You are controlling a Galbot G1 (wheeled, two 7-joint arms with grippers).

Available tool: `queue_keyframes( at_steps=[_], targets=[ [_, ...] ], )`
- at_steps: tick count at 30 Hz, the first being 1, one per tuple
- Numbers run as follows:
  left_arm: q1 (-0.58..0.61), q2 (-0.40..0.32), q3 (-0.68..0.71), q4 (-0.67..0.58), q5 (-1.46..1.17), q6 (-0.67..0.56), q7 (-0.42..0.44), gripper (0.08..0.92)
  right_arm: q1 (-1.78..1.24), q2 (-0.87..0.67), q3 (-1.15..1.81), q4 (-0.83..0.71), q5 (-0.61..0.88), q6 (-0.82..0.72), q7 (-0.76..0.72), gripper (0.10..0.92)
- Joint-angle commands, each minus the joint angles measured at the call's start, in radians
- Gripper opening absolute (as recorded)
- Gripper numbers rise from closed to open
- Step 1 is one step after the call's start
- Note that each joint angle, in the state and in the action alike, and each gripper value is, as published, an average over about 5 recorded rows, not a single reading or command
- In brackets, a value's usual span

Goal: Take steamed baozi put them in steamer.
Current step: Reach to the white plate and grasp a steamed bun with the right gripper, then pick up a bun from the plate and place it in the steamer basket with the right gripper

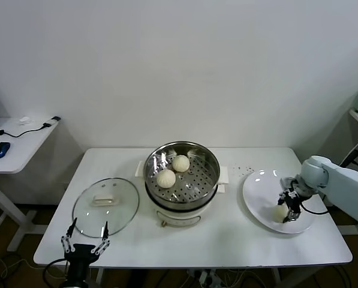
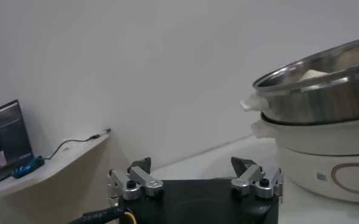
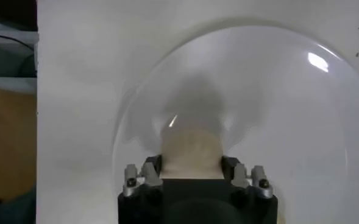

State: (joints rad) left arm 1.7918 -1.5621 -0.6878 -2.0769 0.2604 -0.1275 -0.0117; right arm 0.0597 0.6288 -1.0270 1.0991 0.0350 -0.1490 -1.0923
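One white table, pale bare wall

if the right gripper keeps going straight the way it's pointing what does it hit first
The bun between the fingers of the right gripper, then the white plate beneath it. Whether the fingers already touch the bun is unclear.

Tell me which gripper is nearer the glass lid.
Left. The left gripper hangs open at the table's front edge, just in front of the glass lid. The right gripper is far across the table, over the white plate, around a bun.
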Motion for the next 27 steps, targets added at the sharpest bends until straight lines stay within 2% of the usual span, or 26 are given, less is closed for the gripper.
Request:
queue_keyframes(
  at_steps=[1,6,11,19,24,27],
  targets=[
    [0.004,0.0,0.002,0.0,0.001,-0.002,-0.001,0.823,0.008,0.006,-0.002,-0.009,-0.003,0.009,-0.01,0.59],
    [0.006,0.002,0.002,-0.003,0.002,0.0,-0.004,0.823,0.115,0.005,-0.063,0.006,0.034,0.077,-0.023,0.57],
    [0.013,0.006,-0.004,-0.005,-0.003,-0.002,-0.004,0.823,0.399,0.065,-0.253,0.034,0.035,0.312,-0.075,0.573],
    [0.024,0.005,-0.007,-0.009,-0.005,-0.005,-0.003,0.823,0.784,0.303,-0.458,0.032,0.02,0.671,-0.1,0.577],
    [0.027,0.007,-0.003,-0.011,-0.004,-0.001,0.001,0.823,0.821,0.439,-0.429,0.056,-0.005,0.772,-0.089,0.577],
    [0.027,0.005,-0.004,-0.01,-0.006,-0.002,0.001,0.823,0.793,0.528,-0.381,0.073,-0.074,0.821,-0.074,0.577]
  ],
)
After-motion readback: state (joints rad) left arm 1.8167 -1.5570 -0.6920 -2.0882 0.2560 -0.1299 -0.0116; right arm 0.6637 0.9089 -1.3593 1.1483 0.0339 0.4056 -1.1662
